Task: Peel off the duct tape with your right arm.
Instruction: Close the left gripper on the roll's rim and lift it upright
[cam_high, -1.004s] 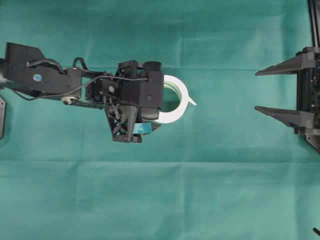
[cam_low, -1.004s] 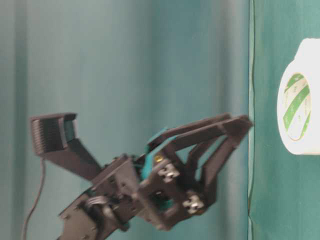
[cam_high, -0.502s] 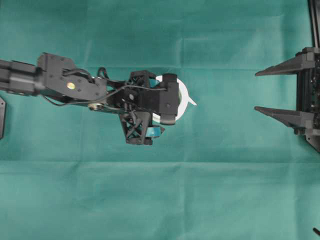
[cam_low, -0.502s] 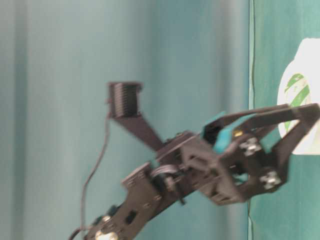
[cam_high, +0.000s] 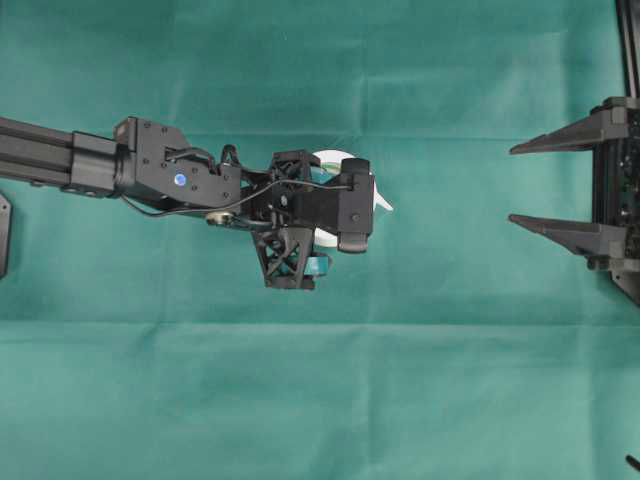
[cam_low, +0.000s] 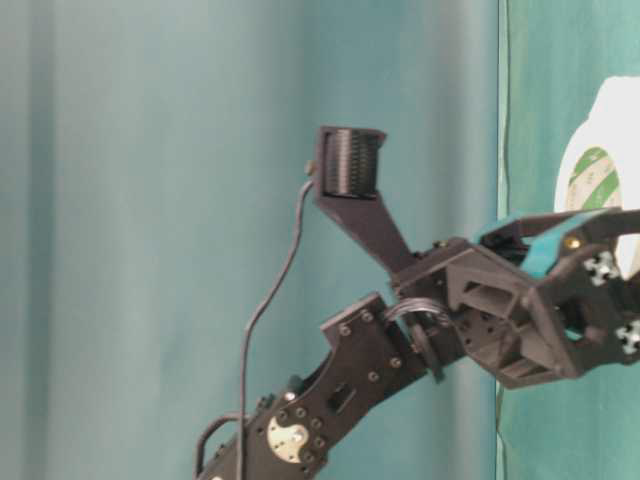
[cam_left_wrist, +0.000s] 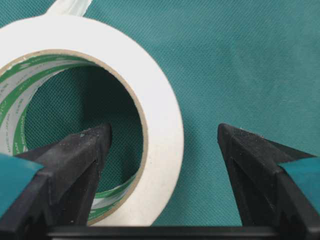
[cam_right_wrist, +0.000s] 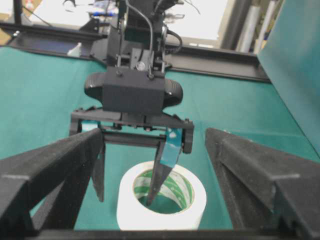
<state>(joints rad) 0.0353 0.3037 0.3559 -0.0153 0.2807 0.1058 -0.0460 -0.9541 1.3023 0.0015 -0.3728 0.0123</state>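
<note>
My left fingers straddle the tape wall, apart, to steady it; my right fingers wait apart.

Left end effector over duct tape

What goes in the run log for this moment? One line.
left gripper: open, straddling duct tape wall, one finger in core | right gripper: open, far from roll | tab: unpeeled

L end effector straddles tape wall (R well apart).
</note>
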